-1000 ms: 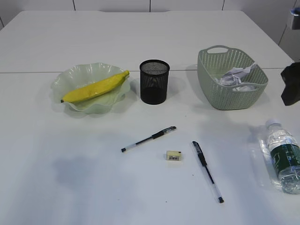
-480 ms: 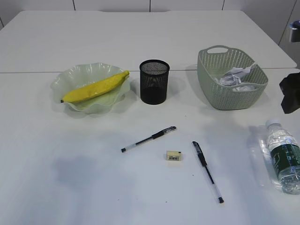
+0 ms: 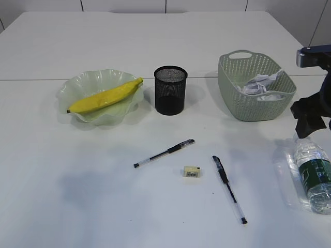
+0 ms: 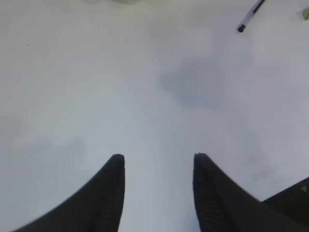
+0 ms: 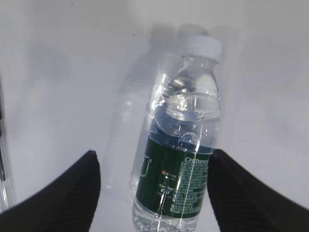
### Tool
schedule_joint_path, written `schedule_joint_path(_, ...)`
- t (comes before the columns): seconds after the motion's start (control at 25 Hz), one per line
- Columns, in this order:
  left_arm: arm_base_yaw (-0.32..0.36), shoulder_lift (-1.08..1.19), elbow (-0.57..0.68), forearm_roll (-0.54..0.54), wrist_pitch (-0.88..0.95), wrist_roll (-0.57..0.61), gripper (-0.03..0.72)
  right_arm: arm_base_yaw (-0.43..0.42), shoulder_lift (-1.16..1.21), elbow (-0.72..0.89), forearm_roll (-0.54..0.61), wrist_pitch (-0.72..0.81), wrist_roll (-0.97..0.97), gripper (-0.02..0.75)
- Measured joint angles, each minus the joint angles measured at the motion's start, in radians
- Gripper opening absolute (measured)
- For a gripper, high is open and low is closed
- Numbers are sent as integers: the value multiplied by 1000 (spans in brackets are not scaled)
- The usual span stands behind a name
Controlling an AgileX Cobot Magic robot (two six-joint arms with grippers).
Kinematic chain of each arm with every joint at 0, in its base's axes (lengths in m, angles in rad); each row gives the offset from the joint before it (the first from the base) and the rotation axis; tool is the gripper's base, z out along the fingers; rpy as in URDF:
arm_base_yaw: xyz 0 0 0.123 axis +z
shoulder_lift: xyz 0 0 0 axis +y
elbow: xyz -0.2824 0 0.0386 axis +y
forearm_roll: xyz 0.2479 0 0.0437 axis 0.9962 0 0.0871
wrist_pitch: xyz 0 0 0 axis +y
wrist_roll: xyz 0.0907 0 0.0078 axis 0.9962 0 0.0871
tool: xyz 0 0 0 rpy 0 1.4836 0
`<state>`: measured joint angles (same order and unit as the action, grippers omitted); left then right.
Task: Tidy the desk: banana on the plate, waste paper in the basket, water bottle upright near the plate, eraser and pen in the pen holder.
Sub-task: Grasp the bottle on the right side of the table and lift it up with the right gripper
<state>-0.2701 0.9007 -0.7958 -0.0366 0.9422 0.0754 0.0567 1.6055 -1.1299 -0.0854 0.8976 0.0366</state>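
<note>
Clear ribbed plastic water bottle (image 5: 179, 159) lying flat below wide-open right jaws; left jaws parted, empty.

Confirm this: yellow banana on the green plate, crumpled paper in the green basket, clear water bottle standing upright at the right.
Not quite. The clear plastic water bottle lies on its side, as the right wrist view shows. The yellow banana does sit on the wavy green plate, and the crumpled paper in the green woven basket.
</note>
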Motion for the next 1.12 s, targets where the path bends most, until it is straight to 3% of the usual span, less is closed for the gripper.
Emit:
schedule_joint_path(0.44, 0, 0, 0, 5, -73, 0, 334, -9, 0, 0, 7, -26, 10, 515)
schedule_joint_path(0.76, 0, 54, 0, 7, -75, 0, 438, -117, 0, 0, 21, -32, -37, 516)
schedule_joint_path(1.12, 0, 70, 0, 7, -93, 0, 456, -169, 75, 0, 62, -56, -95, 516)
